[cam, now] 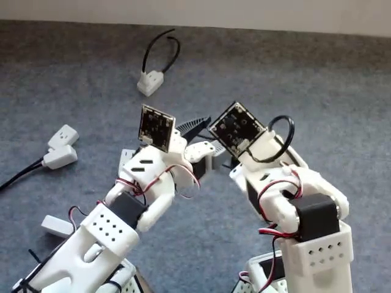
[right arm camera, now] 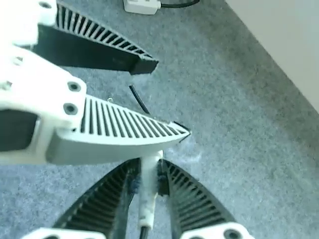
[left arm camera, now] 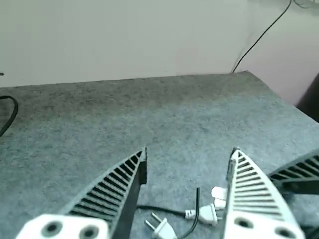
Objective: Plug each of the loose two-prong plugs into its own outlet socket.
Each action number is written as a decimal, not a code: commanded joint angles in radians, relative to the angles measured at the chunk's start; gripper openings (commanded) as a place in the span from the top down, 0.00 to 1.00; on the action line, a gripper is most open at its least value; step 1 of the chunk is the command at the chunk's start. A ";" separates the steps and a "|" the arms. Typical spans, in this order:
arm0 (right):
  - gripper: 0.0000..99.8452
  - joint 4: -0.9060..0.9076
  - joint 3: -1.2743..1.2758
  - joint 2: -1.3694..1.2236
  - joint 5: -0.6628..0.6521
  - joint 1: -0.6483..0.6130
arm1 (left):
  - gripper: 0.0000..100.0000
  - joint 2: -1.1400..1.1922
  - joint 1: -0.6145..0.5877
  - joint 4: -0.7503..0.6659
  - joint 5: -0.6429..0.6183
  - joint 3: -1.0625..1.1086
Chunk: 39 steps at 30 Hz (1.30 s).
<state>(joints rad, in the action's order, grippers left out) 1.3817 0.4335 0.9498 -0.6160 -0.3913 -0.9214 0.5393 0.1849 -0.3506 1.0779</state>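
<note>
Right pincer [right arm camera: 148,169] clamps a white plug [right arm camera: 148,199], prongs hidden behind the wide-open left pincer [left arm camera: 189,150].

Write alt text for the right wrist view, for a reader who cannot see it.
The right gripper is shut on a white plug held upright between its fingers. Just beyond it the left gripper stands open over the grey carpet, and a white outlet socket lies farther off, near the wall.
</note>
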 commanded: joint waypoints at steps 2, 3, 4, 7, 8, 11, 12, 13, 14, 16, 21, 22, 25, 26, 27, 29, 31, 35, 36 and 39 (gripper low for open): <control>0.99 -0.062 -0.005 0.021 -0.005 -0.005 | 0.74 -0.010 0.039 -0.014 -0.003 -0.001; 0.99 -0.062 -0.007 0.021 -0.005 -0.005 | 0.74 -0.010 0.042 -0.014 -0.003 0.001; 0.99 -0.059 -0.018 0.021 -0.005 -0.005 | 0.74 -0.010 0.044 -0.014 -0.003 0.001; 0.99 -0.051 -0.059 0.021 -0.005 -0.005 | 0.74 -0.010 0.044 -0.014 -0.003 0.001; 0.99 -0.044 -0.079 0.021 0.000 -0.005 | 0.74 -0.010 0.044 -0.014 -0.003 0.001; 0.99 -0.002 -0.168 0.021 0.035 -0.005 | 0.74 -0.010 0.051 -0.014 -0.003 0.013; 0.99 0.016 -0.199 0.021 0.040 -0.005 | 0.74 -0.010 0.061 -0.014 -0.002 0.018; 0.99 0.036 -0.229 0.018 0.043 -0.005 | 0.74 -0.010 0.068 -0.014 -0.002 0.021; 0.99 0.054 -0.251 0.015 0.043 -0.005 | 0.74 -0.010 0.081 -0.014 -0.003 0.022; 0.99 0.079 -0.282 0.013 0.043 -0.005 | 0.74 -0.010 0.090 -0.014 -0.002 0.022; 0.99 0.113 -0.272 0.019 0.041 -0.004 | 0.74 -0.010 0.084 -0.014 0.002 0.022; 0.99 0.127 -0.280 0.021 0.041 -0.004 | 0.74 -0.010 0.084 -0.014 0.002 0.022; 0.99 0.147 -0.298 0.021 0.041 -0.004 | 0.74 -0.010 0.085 -0.014 -0.002 0.022; 0.99 0.151 -0.308 0.021 0.041 -0.004 | 0.74 -0.010 0.084 -0.014 0.000 0.022; 0.99 0.159 -0.312 0.021 0.041 -0.004 | 0.74 -0.010 0.084 -0.014 0.002 0.022; 0.99 0.171 -0.314 0.021 0.041 -0.004 | 0.74 -0.010 0.084 -0.014 0.002 0.022; 0.99 0.183 -0.315 0.021 0.041 -0.004 | 0.74 -0.010 0.082 -0.014 0.002 0.022; 0.99 0.186 -0.312 0.012 0.041 0.074 | 0.74 -0.010 -0.010 -0.014 0.003 0.013; 0.99 0.186 -0.309 0.010 0.043 0.093 | 0.74 -0.010 -0.053 -0.014 0.003 0.012; 0.99 0.193 -0.303 -0.018 0.043 0.113 | 0.74 -0.010 -0.223 -0.015 0.003 -0.015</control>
<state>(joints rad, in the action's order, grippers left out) 1.5766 0.1741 0.9559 -0.5838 -0.3038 -0.9244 0.5025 0.1834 -0.3521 1.1009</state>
